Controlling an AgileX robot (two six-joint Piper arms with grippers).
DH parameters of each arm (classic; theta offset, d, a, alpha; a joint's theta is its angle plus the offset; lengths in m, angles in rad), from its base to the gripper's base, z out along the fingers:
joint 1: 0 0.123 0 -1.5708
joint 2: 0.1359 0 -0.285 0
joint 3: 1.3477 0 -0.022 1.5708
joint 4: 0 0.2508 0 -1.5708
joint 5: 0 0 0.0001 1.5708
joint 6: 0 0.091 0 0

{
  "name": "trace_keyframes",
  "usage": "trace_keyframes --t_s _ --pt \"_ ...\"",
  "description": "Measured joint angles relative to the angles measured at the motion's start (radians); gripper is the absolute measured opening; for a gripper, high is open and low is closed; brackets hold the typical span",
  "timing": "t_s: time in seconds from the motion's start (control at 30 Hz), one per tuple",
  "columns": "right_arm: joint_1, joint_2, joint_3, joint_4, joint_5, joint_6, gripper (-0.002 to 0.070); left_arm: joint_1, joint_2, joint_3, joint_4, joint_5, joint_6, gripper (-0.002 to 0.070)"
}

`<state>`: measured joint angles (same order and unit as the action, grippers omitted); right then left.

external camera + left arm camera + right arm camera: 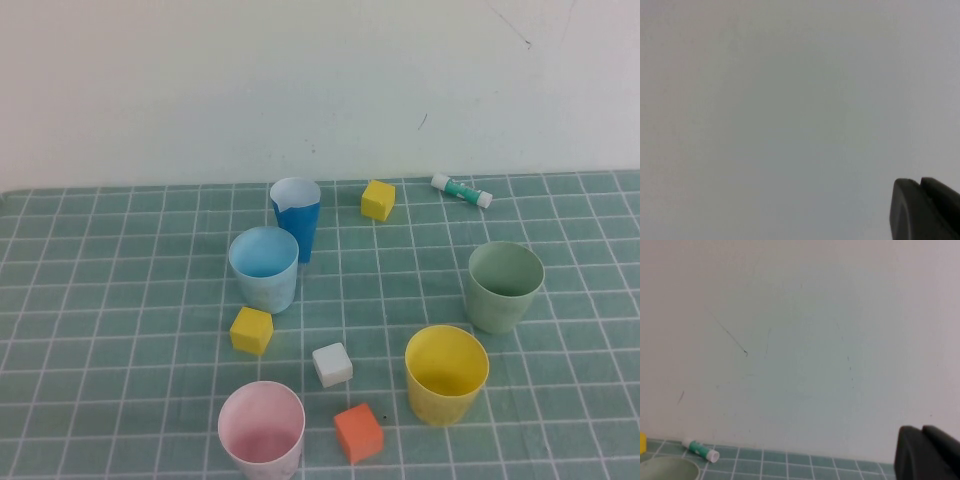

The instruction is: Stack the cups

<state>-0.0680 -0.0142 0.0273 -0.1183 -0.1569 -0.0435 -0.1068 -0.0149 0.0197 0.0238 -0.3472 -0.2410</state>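
Currently | pink cup (261, 433), light blue cup (264, 268), dark blue cup, yellow cup (446, 373), green cup (505, 286) upright, apart on surface (120, 330) | left claw (922, 210), right claw (925, 452): raised facing wall, shut

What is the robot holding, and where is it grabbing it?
Nothing. All five cups, pink, light blue, dark blue, yellow and green, stand free. The left gripper and right gripper face the wall.

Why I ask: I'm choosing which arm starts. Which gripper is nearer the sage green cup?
Right, likely. The right gripper has the sage green cup in its wrist view; the left gripper sees only wall. Neither appears in the high view.
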Motion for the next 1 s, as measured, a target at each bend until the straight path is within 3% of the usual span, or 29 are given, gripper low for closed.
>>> trace_keyframes --t_s 0.17,0.3,0.47,0.63,0.9,1.0 --pt "0.0 0.0 -0.054 -0.038 0.096 0.017 -0.0003 0.0 0.0 -0.01 -0.091 0.084 -0.041 -0.0002" --pt "0.0 0.008 -0.222 -0.067 0.287 0.015 -0.0003 0.0 0.023 -0.125 -0.102 0.259 0.05 -0.0002" --pt "0.0 0.13 -0.37 -0.038 0.482 -0.118 -0.0003 0.0 0.142 -0.236 -0.088 0.296 0.177 -0.0002" --pt "0.0 0.284 -0.469 0.211 0.552 -0.377 -0.0003 0.0 0.249 -0.241 -0.088 0.299 0.184 -0.0002" --pt "0.0 0.64 -0.631 0.726 0.835 -1.004 -0.0003 0.0 0.273 -0.241 -0.088 0.295 0.17 -0.0002" --pt "0.0 0.805 -0.705 0.841 0.902 -1.122 -0.0003 0.0 0.273 -0.241 -0.09 0.303 0.157 -0.0002"
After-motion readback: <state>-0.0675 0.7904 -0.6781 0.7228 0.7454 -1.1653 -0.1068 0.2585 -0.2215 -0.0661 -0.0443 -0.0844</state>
